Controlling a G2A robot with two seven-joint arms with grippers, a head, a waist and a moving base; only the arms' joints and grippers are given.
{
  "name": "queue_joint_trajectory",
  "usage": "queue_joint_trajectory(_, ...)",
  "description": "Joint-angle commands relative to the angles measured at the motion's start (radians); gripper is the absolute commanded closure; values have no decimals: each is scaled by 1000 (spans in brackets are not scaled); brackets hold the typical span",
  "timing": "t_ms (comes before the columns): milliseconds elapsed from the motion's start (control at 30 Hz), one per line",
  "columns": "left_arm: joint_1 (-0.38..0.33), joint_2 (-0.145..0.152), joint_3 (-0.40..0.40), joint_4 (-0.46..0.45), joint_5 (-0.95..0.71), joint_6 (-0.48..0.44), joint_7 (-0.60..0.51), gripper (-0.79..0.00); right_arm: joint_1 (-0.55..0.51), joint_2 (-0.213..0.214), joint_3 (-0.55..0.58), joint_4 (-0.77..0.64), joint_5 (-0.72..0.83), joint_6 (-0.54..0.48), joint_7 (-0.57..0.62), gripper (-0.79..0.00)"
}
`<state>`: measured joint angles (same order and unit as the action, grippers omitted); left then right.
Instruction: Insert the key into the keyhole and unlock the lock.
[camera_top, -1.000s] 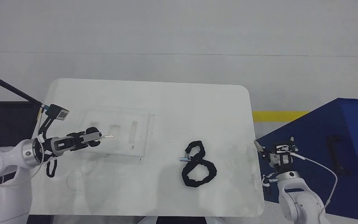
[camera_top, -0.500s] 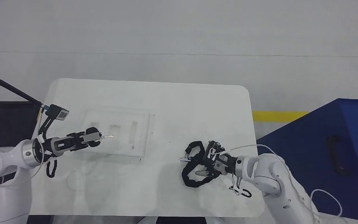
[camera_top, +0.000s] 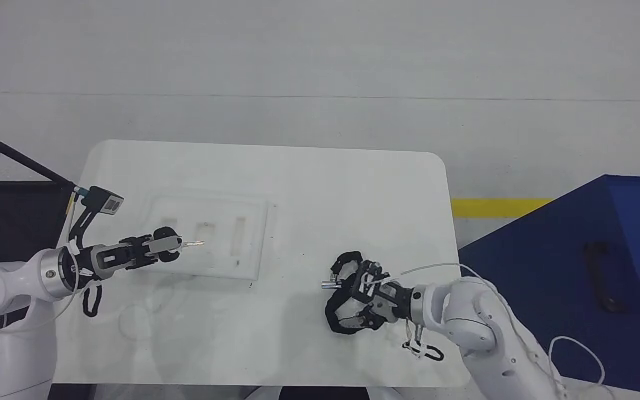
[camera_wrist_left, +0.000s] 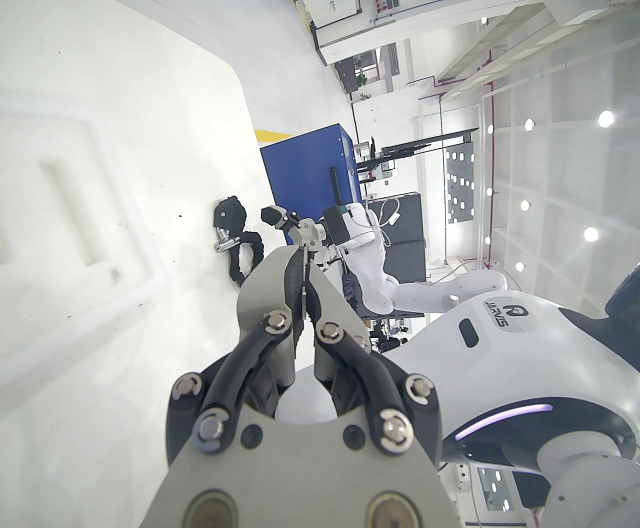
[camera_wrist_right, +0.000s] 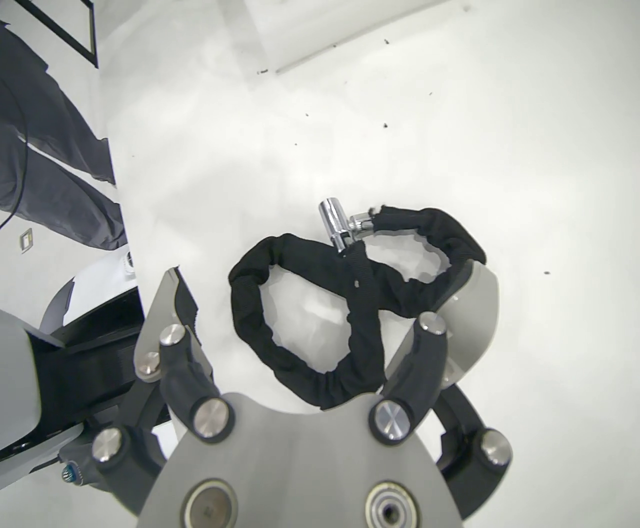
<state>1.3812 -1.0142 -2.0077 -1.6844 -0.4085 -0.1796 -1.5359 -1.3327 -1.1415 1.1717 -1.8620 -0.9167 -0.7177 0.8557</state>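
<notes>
Right wrist view: the right end effector (camera_wrist_right: 324, 277) is hanging wide open, straddling the black fabric-sleeved chain lock (camera_wrist_right: 300, 370) lying on the white bench (camera_wrist_right: 500, 125). Well apart, the left end effector (camera_wrist_left: 301, 257) is pinching the small silver key (camera_wrist_left: 303, 295).

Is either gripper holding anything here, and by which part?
The left gripper is shut on the key by its head end, blade projecting forward. The right gripper is open over the chain lock, holding nothing.

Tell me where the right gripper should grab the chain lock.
Likely the black sleeve where the loops cross, right behind the chrome cylinder, coming straight down: the lock lies flat in a figure-eight, and the open right gripper straddles it.
</notes>
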Motion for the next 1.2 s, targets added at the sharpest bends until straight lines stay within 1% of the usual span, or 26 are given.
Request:
queue_joint_trajectory(0,0,0,0,0,0,0,0,0,32,-1,-21,5,23,24,55,-785)
queue_joint_trajectory(133,0,0,0,0,0,0,0,0,78,-7,-75,15,-1,92,103,-785)
queue_joint_trajectory(333,0,0,0,0,0,0,0,0,144,-17,-160,56,-45,133,154,-785)
queue_joint_trajectory(467,0,0,0,0,0,0,0,0,168,-20,-180,75,-69,181,165,-785)
queue_joint_trajectory(700,0,0,0,0,0,0,0,0,199,-28,-243,94,-140,231,200,-785)
queue_joint_trajectory(733,0,0,0,0,0,0,0,0,204,-29,-249,97,-149,238,200,-708)
queue_joint_trajectory(800,0,0,0,0,0,0,0,0,209,-30,-256,104,-154,251,198,-656)
queue_joint_trajectory(833,0,0,0,0,0,0,0,0,212,-31,-259,106,-158,255,198,-646)
queue_joint_trajectory(867,0,0,0,0,0,0,0,0,213,-31,-261,109,-160,260,199,-548)
queue_joint_trajectory(900,0,0,0,0,0,0,0,0,215,-31,-263,110,-162,263,198,-422)
queue_joint_trajectory(933,0,0,0,0,0,0,0,0,216,-31,-264,112,-162,264,197,-360)
queue_joint_trajectory(1000,0,0,0,0,0,0,0,0,217,-31,-267,117,-171,272,196,-323)
queue_joint_trajectory(1033,0,0,0,0,0,0,0,0,218,-32,-269,118,-174,275,194,-286)
queue_joint_trajectory(1067,0,0,0,0,0,0,0,0,219,-32,-271,121,-177,278,192,-215)
queue_joint_trajectory(1100,0,0,0,0,0,0,0,0,221,-32,-270,125,-182,287,191,-182)
queue_joint_trajectory(1167,0,0,0,0,0,0,0,0,222,-33,-273,130,-187,295,188,-191)
